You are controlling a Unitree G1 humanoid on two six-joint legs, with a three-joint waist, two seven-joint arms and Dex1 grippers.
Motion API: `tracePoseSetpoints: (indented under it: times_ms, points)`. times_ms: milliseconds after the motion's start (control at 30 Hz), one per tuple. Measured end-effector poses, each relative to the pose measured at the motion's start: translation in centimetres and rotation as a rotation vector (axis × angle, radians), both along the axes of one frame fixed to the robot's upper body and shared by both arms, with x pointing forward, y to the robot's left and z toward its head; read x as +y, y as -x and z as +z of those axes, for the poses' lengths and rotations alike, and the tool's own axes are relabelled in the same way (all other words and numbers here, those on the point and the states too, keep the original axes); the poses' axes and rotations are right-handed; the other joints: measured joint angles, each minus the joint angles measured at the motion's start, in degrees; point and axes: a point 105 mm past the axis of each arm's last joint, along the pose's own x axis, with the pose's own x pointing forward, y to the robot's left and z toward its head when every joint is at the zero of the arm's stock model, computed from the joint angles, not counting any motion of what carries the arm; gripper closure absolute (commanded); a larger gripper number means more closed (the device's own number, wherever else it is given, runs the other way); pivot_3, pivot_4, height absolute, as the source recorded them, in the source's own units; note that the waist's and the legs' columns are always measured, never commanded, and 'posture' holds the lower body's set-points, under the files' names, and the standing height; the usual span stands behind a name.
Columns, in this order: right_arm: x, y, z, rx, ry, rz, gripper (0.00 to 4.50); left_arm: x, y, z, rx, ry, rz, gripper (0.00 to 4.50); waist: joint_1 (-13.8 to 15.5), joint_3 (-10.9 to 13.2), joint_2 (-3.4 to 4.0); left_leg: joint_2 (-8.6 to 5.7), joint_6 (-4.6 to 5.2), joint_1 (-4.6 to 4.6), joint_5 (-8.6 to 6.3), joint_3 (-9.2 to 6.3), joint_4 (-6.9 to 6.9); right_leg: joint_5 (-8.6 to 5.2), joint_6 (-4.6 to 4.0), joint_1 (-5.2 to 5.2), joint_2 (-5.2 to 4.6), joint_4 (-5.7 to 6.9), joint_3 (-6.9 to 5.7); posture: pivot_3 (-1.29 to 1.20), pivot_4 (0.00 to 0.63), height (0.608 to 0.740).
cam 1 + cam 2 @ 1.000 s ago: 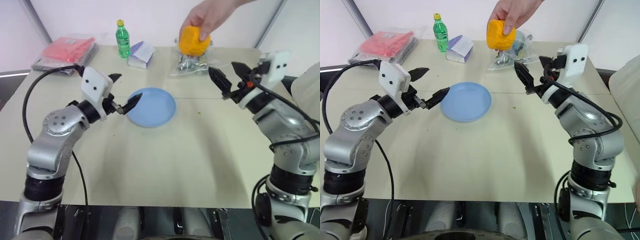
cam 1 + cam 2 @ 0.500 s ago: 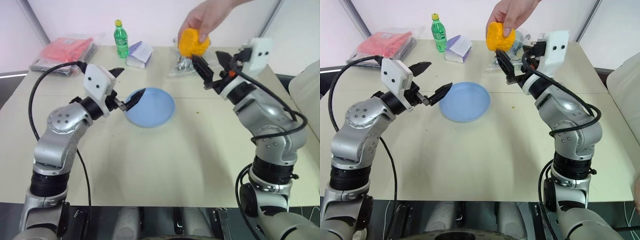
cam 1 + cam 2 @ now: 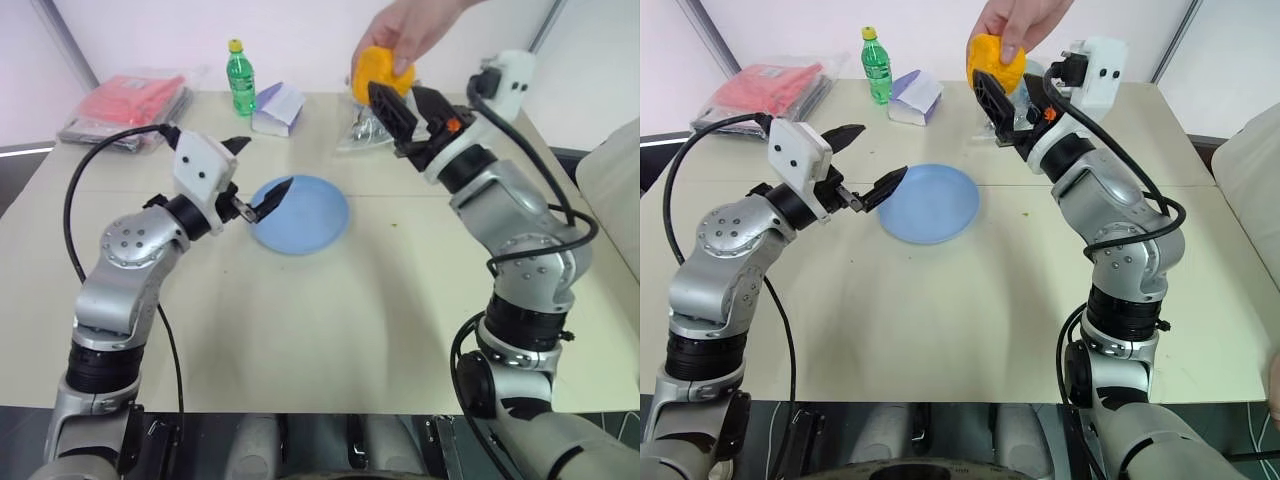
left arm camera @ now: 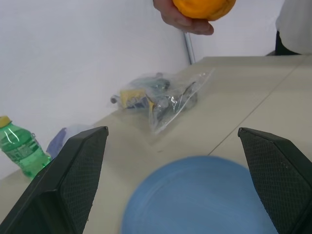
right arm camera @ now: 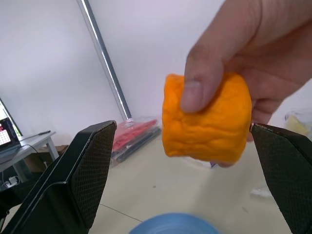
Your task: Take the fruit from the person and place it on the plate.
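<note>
We see the fruit (image 3: 997,60) pinched in the person's hand (image 3: 1018,18), between the spread fingers of our right gripper (image 3: 1012,92). Our left gripper (image 3: 868,160) hangs open beside the plate (image 3: 932,203). Behind lie 1 green bottle (image 3: 877,66), a clear bag (image 3: 372,128) and a red packet (image 3: 768,88).

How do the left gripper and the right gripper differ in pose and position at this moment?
The right gripper is raised at the fruit in the person's hand, with a finger to either side; the left gripper hangs lower, at the near-left edge of the plate. The right points up toward the hand; the left points roughly level across the table. Both are open and hold nothing.
</note>
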Motion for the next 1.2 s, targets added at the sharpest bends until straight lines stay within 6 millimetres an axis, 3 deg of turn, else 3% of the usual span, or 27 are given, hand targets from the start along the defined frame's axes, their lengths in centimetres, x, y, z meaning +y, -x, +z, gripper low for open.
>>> tracePoseSetpoints:
  times_ms: [467,800,900,1000,1200]
  points:
    - [0.5,-1.4,0.2,-0.004,-0.013,-0.018,0.0,-0.3,0.6,0.5,-0.026,-0.018,-0.006,0.03,-0.8,0.0,0.0,0.0,0.0,-0.01,0.0,-0.01,-0.06,0.0,0.0,-0.02,0.0,-0.02,0.0,0.0,0.15,0.731]
    - [1.4,-3.0,-0.7,0.0,0.017,-0.024,0.0,-0.2,0.5,0.4,-0.022,-0.031,0.012,0.03,-0.9,0.0,0.01,0.01,0.0,-0.03,0.0,0.0,-0.08,0.0,0.0,-0.07,0.0,-0.01,0.0,0.0,0.15,0.731]
    - [1.4,-3.1,-0.5,-0.011,0.016,-0.026,0.81,-0.2,0.4,0.4,-0.023,-0.031,0.014,0.0,-0.9,0.0,0.01,0.01,0.0,-0.03,0.0,0.0,-0.08,0.0,0.0,-0.07,0.0,-0.02,0.0,0.0,0.15,0.731]
    - [1.4,-3.3,-0.6,-0.012,0.018,-0.029,2.27,-0.2,0.5,0.4,-0.027,-0.032,0.017,0.0,-0.9,0.0,0.01,0.01,0.0,-0.03,0.0,0.0,-0.09,0.0,0.0,-0.08,0.0,-0.02,0.0,0.0,0.15,0.731]
    - [1.3,-3.4,-0.7,-0.015,0.028,-0.032,2.4,-0.2,0.5,0.4,-0.027,-0.027,0.023,0.0,-0.9,0.0,0.01,0.01,0.0,-0.03,0.0,0.0,-0.09,0.0,0.0,-0.08,0.0,-0.02,0.0,0.0,0.15,0.731]
